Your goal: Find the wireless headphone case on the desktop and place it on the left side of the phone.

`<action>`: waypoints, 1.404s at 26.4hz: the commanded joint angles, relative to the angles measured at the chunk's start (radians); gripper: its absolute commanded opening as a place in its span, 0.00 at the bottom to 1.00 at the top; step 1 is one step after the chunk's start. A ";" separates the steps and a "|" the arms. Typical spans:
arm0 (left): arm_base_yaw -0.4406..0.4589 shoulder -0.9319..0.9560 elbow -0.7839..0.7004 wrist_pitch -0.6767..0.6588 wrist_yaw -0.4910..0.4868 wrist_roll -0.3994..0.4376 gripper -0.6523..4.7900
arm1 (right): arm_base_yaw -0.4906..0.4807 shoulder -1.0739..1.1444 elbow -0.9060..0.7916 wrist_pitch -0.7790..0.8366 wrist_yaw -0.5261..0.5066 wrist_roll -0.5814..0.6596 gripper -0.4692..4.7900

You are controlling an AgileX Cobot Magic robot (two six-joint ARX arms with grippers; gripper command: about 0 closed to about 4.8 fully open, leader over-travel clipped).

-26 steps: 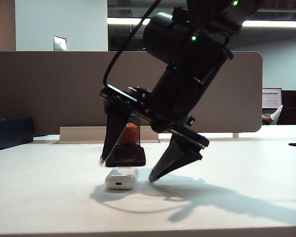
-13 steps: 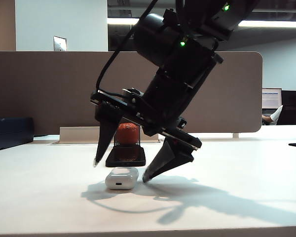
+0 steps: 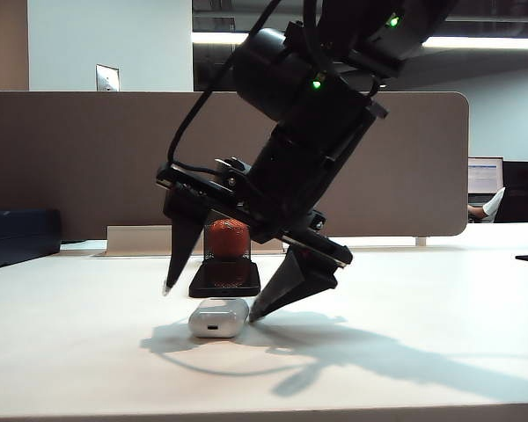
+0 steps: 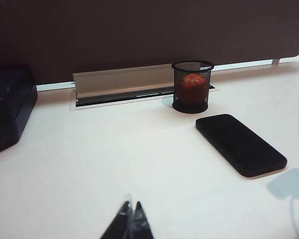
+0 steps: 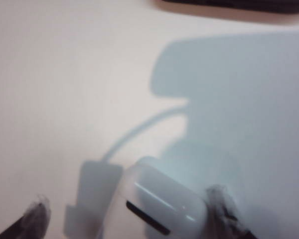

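While the right arm leans down over the desk, the scene reads as follows.

Right end effector (image 3: 209, 301): spread wide, holding nothing; it straddles the wireless headphone case, one fingertip hanging above the desk on the case's left side in the exterior view, the other fingertip (image 5: 220, 205) right at the case's other end, seemingly touching it.

Left end effector (image 4: 129, 224): only its dark tips show in the left wrist view, pressed close together with nothing between them, above bare desk well apart from the task's things.

Wireless headphone case (image 3: 218, 317): small glossy white pebble lying flat on the desk toward its near edge, the dark port slot facing the exterior camera; it sits just in front of the phone, apart from it.

Phone (image 4: 240, 143): flat black slab lying on the desk between the case and the mesh cup, its long side running toward the far edge.

Mesh cup (image 4: 192, 86): black, upright, with an orange-red ball inside, near the far edge just behind the phone.

Desk (image 3: 440, 299): plain white, carrying the right arm's shadow around the case.

Partition panel (image 3: 88, 158): brown, along the desk's far edge, with a metal cable tray (image 4: 122, 87) at its foot.

Dark box (image 4: 7, 109): at the desk's far left corner.
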 commanded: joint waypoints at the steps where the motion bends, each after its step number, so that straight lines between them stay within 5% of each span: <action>1: -0.001 0.000 0.002 0.014 0.005 0.000 0.11 | 0.001 0.029 -0.026 -0.216 0.016 0.014 0.92; 10: -0.001 0.000 0.002 0.014 0.005 0.000 0.11 | 0.014 0.029 -0.026 -0.217 0.032 0.032 0.89; 14: -0.001 0.000 0.002 0.014 0.004 0.000 0.11 | 0.039 0.030 -0.026 -0.217 0.044 0.031 0.72; 21: -0.001 0.000 0.002 0.014 0.005 0.000 0.11 | 0.056 0.034 -0.027 -0.214 0.087 0.031 0.65; 26: -0.001 0.000 0.002 0.014 0.004 0.000 0.11 | 0.056 0.035 -0.027 -0.208 0.087 0.031 0.49; 30: -0.001 0.000 0.002 0.016 0.005 0.000 0.11 | 0.056 0.035 -0.027 -0.208 0.086 0.031 0.27; 37: 0.000 0.000 0.002 0.016 0.005 0.000 0.11 | 0.056 0.034 -0.026 -0.206 0.084 0.031 0.26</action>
